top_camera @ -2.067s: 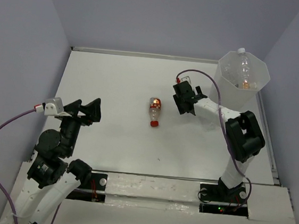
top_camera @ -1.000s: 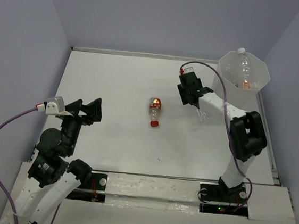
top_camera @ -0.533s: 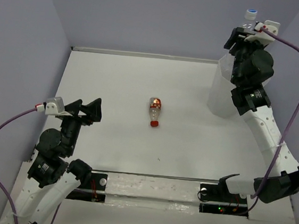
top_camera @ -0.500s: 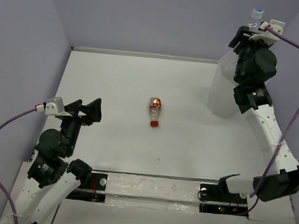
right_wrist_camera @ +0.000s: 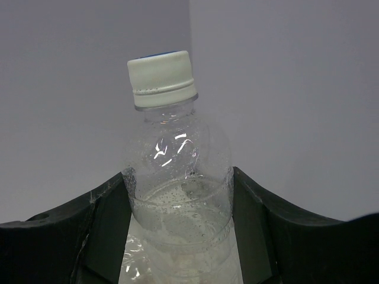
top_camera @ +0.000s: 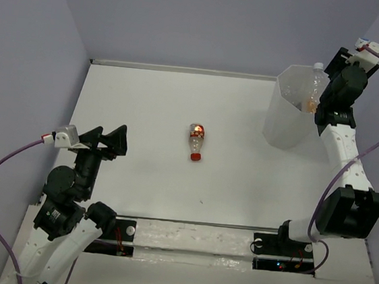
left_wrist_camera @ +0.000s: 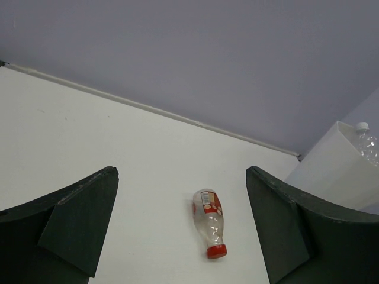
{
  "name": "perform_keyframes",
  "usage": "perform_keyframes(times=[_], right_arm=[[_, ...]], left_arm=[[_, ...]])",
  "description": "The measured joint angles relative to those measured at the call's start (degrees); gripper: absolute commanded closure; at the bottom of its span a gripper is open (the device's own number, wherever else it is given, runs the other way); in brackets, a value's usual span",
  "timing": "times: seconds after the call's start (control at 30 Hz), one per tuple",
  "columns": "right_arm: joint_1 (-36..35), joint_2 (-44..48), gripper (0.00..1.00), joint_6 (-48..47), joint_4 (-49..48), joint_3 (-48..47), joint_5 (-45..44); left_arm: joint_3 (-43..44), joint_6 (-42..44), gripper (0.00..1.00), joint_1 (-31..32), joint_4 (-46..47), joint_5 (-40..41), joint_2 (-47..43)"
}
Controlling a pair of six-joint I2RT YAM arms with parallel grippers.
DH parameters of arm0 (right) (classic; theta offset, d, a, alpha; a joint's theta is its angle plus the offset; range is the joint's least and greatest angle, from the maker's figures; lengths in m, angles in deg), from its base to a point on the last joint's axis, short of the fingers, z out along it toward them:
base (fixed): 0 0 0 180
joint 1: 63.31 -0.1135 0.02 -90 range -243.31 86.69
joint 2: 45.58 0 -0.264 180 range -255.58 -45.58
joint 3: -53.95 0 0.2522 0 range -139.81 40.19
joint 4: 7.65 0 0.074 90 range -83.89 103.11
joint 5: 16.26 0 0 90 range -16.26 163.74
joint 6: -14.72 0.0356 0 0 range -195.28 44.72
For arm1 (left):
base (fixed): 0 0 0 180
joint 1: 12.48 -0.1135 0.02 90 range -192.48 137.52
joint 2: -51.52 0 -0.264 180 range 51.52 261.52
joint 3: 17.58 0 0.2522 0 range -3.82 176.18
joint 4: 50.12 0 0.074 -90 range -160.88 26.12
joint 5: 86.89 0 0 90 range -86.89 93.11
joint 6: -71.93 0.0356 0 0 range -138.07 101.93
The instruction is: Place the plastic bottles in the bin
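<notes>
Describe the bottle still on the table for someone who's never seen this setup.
On the white table, look near the middle, left of the tall white bin. The bottle lies on its side there, alone, cap toward the near edge. Its red cap and red-orange label set it apart from the white-capped bottle in the bin.

White table [top_camera: 145,110] has one red-capped bottle [top_camera: 195,141] lying on its side mid-frame, cap toward the bottom, probably empty. Translucent bin [top_camera: 283,121] stands upper right.

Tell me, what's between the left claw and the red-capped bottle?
Nothing: only bare table lies between the left claw and the bottle, as the left wrist view shows.
</notes>
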Motion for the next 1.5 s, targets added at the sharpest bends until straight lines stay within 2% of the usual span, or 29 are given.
perform_keyframes(times=[0.2, 0.5, 0.87, 1.07, 1.23, 1.5], right_arm=[[1.6, -0.8, 0.54, 0.0, -7.5, 5.6, 2.1], [1.7, -0.4, 0.53, 0.7, -13.0, 8.6, 4.9], [1.6, 7.4, 0.54, 7.0, -9.6, 10.6, 11.1], [1.6, 8.7, 0.54, 8.3, -9.1, 8.2, 16.1], [0.7, 5.2, 0.54, 9.3, -8.8, 4.7, 22.7], [-2.8, -6.4, 0.53, 10.6, -7.7, -2.6, 29.5]], left_arm=[[0.0, 0.0, 0.01, 0.0, 0.0, 0.0, 0.0], [0.0, 0.0, 0.01, 0.0, 0.0, 0.0, 0.0], [0.0, 0.0, 0.01, 0.0, 0.0, 0.0, 0.0], [0.0, 0.0, 0.01, 0.0, 0.0, 0.0, 0.1], [0.0, 0.0, 0.01, 0.0, 0.0, 0.0, 0.2], [0.0, 0.0, 0.01, -0.2, 0.0, 0.0, 1.4]])
